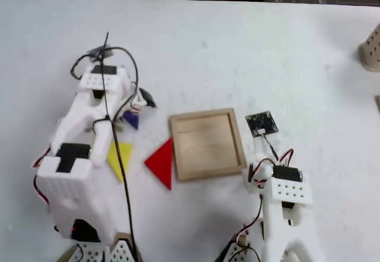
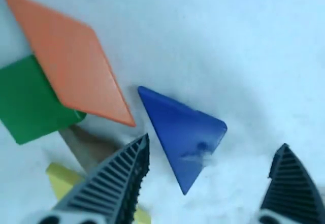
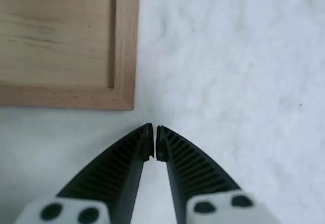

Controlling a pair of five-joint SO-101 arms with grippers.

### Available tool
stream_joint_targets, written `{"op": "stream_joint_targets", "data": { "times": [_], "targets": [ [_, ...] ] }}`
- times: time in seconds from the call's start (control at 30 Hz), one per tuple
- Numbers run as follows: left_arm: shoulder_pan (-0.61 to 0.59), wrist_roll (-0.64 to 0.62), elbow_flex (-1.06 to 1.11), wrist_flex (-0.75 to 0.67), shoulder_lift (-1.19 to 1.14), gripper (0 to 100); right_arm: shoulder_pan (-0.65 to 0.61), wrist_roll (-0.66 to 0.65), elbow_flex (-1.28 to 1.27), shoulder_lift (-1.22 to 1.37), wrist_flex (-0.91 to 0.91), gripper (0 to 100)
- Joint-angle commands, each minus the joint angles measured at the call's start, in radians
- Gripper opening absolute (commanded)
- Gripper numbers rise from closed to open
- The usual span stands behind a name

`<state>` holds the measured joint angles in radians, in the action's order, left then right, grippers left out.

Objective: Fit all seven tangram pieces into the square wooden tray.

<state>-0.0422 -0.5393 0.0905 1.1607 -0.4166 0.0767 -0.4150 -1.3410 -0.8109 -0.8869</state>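
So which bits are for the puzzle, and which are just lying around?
For the puzzle: wooden tray, red triangle, yellow triangle, blue triangle, orange parallelogram, green square.
Just lying about: beige holed block.

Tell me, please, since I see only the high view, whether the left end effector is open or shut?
Observer: It is open. In the left wrist view, the left end effector has the blue triangle lying flat between its fingers.
Operator: Thank you. Which pieces lie beside that triangle?
Observer: An orange parallelogram and a green square. The orange one's edge meets the green one.
Operator: And how is the right end effector?
Observer: The right end effector is shut with nothing in it, just off a corner of the wooden tray.
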Motion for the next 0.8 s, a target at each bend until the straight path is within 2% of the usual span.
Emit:
{"op": "stream_joint_targets", "data": {
  "times": [0.0,0.23,0.37,0.5,0.77],
  "targets": [
    [-0.033,-0.031,-0.095,-0.026,-0.045,37,-0.007,-0.011,0.005,-0.025,0.01,1.8],
    [-0.008,-0.034,-0.1,-0.025,-0.076,35,-0.007,-0.011,0.005,-0.025,0.01,1.8],
    [0.021,-0.017,-0.103,-0.005,-0.076,20,-0.007,-0.011,0.005,-0.025,0.01,1.8],
    [0.028,0.094,-0.107,-0.008,-0.076,7,-0.007,-0.011,0.005,-0.025,0.01,1.8],
    [0.031,0.106,-0.107,-0.005,-0.074,10,-0.007,-0.011,0.005,-0.025,0.01,1.8]
  ]
}}
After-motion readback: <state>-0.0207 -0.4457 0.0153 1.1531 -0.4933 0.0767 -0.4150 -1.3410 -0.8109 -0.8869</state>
